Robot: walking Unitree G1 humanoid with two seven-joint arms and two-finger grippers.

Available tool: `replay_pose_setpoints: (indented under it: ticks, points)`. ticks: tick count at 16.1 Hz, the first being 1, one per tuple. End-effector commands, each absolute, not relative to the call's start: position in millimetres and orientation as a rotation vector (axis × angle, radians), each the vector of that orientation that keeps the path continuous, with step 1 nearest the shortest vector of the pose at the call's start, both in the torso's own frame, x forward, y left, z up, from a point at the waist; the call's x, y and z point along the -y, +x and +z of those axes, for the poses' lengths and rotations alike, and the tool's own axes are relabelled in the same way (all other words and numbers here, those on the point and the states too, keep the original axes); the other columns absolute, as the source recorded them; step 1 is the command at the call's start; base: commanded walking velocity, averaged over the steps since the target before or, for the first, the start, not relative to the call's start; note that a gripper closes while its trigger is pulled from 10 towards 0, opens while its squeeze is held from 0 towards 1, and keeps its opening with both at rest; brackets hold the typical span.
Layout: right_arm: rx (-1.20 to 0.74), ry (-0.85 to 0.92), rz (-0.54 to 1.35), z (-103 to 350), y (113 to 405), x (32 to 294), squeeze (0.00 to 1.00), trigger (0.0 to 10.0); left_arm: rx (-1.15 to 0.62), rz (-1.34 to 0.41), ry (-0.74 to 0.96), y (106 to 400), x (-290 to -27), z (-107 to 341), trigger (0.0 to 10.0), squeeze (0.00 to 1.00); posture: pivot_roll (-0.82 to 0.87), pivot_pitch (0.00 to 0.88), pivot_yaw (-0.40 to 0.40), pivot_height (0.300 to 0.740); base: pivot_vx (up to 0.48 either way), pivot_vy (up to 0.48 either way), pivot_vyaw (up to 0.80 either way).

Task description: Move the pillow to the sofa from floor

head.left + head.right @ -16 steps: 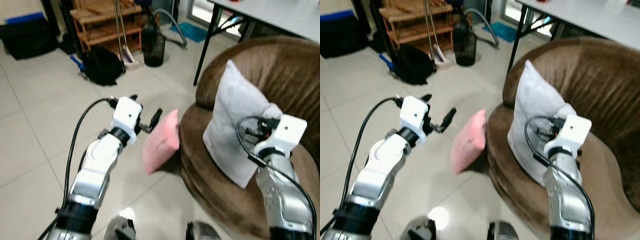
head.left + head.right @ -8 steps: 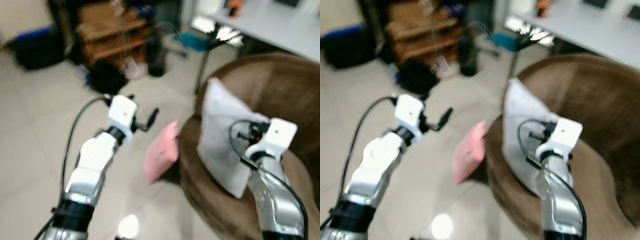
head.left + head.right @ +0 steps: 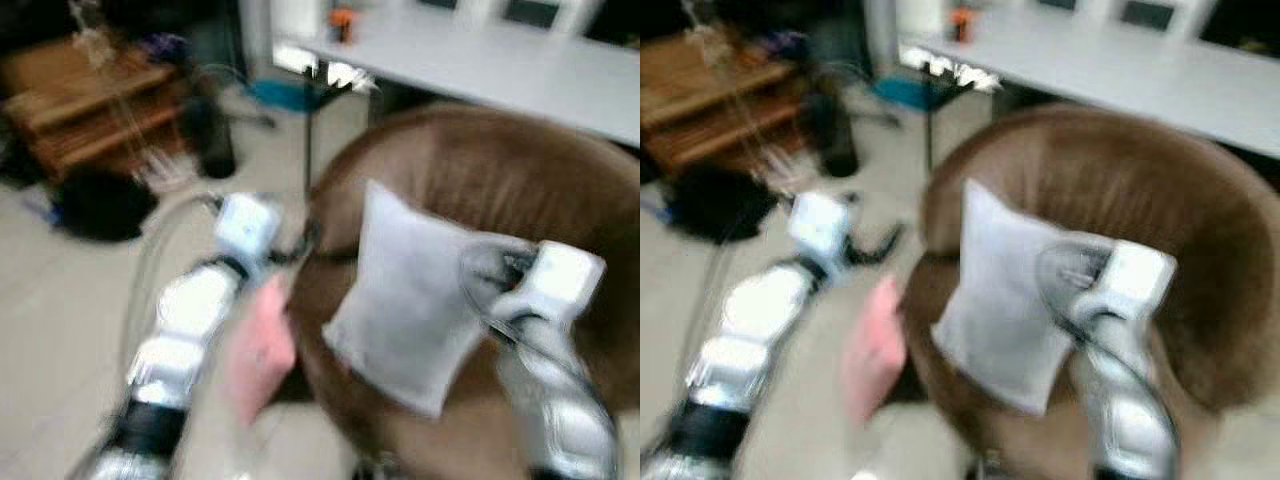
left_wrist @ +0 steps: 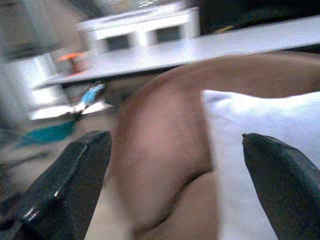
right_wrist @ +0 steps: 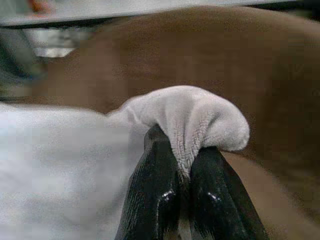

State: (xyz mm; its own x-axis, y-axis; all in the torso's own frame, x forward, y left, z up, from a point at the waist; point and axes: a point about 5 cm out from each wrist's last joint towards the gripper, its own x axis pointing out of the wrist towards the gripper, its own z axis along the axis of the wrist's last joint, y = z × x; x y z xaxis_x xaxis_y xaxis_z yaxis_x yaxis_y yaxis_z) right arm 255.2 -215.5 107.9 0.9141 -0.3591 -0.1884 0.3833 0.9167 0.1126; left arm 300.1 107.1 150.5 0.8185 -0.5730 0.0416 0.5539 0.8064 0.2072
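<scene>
Our view has swung toward the round brown sofa [image 3: 470, 190] — our right gripper [image 5: 182, 192] clamps a corner of the white fabric pillow [image 3: 400, 290] over the seat; left gripper [image 4: 175, 185] spread, empty — next, we lower and release

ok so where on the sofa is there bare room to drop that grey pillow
Bare brown seat shows on the near side of the sofa, below the grey pillow the right gripper pinches by a corner and beside the right arm. The sofa's left edge is crowded: the pink pillow leans against it and the open left gripper is beside it.
</scene>
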Motion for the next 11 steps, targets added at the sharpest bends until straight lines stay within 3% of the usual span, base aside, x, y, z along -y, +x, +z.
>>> replay_pose_setpoints:
  ticks: [1, 2, 7, 9, 10, 11]
  points:
    - [-0.108, 0.15, -0.377, 121, 258, 212, 0.0, 10.0, 0.096, -0.611, 0.212, 299, -116, 152, 10.0, 0.0, -0.03, 0.027, -0.012, 0.736, 0.319, 0.0, -0.8]
    - [-0.111, 0.163, -0.385, 119, 258, 212, 0.0, 10.0, 0.06, -0.667, 0.221, 294, -114, 146, 10.0, 0.0, -0.03, 0.029, -0.013, 0.736, 0.0, 0.0, -0.8]
    - [-0.198, 0.126, -0.491, 108, 269, 226, 0.0, 10.0, 0.003, -0.893, 0.251, 273, -117, 140, 10.0, 0.0, -0.01, 0.07, -0.001, 0.736, 0.0, 0.0, 0.0]
    - [-0.257, 0.18, -0.562, 95, 291, 244, 0.0, 10.0, -0.072, -1.034, 0.234, 262, -122, 137, 10.0, 0.0, -0.01, 0.097, 0.006, 0.736, 0.0, 0.0, 0.0]
    - [-0.266, 0.212, -0.559, 92, 301, 249, 0.75, 10.0, -0.107, -1.084, 0.244, 257, -124, 135, 10.0, 0.0, -0.01, 0.104, 0.011, 0.736, 0.0, 0.0, 0.0]
    - [-0.257, 0.227, -0.538, 92, 310, 252, 1.0, 10.0, -0.129, -1.112, 0.246, 254, -126, 134, 10.0, 0.0, -0.01, 0.111, 0.012, 0.736, 0.0, 0.0, 0.0]
